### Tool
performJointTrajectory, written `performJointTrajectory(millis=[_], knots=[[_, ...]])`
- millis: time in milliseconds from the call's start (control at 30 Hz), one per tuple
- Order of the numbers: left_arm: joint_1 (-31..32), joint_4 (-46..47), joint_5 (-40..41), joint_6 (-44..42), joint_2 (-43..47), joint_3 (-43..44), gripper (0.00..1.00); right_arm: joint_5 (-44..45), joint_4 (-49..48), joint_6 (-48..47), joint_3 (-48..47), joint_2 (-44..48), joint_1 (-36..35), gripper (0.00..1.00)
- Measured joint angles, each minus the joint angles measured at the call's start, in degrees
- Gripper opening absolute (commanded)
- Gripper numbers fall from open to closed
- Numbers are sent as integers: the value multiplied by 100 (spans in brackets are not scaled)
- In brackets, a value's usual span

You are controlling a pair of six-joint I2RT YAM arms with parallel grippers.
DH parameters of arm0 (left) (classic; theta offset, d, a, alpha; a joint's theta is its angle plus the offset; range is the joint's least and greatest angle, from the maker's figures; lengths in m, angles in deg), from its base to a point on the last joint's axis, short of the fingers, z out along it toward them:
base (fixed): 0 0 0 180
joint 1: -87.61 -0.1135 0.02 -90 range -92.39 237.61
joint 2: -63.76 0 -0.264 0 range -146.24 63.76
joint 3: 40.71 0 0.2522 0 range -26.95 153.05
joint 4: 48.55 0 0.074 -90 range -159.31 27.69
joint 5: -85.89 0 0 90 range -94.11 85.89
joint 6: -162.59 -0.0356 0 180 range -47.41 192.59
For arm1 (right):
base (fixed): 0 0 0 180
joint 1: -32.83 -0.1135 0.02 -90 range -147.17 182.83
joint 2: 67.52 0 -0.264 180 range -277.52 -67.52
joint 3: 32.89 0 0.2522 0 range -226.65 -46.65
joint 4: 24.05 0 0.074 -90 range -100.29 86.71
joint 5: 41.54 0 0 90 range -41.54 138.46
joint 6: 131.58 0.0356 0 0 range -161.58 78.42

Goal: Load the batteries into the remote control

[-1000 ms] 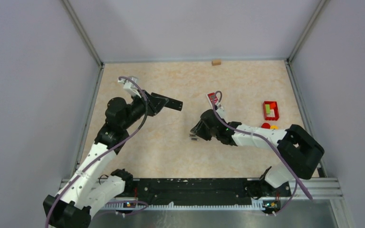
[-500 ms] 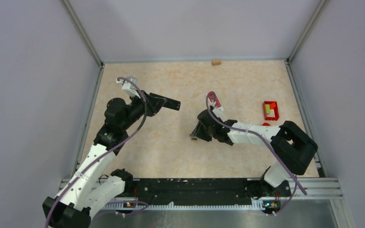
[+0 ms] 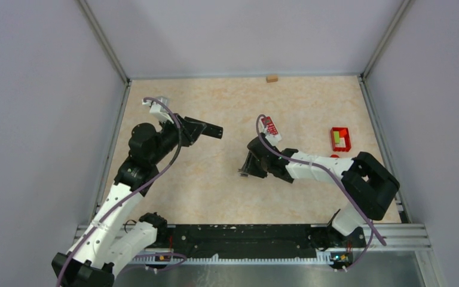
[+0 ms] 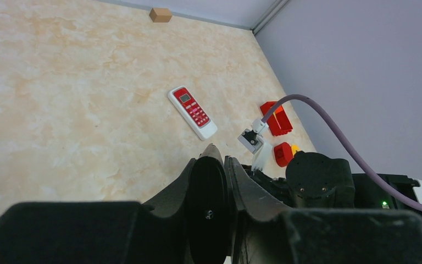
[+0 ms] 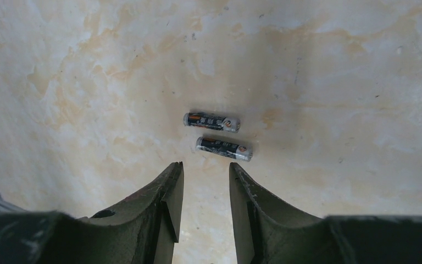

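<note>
While the right hand (image 5: 206,166) hangs released and empty just above them, two batteries (image 5: 223,148) lie close side by side near the middle of the tabletop (image 5: 88,82). Toward the left edge, the left hand (image 4: 218,155) is clenched on a slim black remote (image 4: 207,198). A red remote (image 4: 193,112) lies flat, nearer the far edge than the batteries.

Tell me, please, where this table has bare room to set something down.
Free: the near strip of tan marbled table between the arm bases and the open right gripper; also the far band between the small wooden block and the left gripper. Crowded: the right side, around the red-and-white remote control, red tray and the dark grey batteries by the right gripper.
</note>
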Motion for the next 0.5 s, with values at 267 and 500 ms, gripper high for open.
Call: performJointTrajectory(millis=[267, 500], knots=[[-4, -72, 4, -2, -2, 0, 0, -282, -240, 1139, 63, 0, -2, 41], [-26, -79, 7, -7, -2, 0, 0, -345, -240, 1893, 164, -118, -2, 40]])
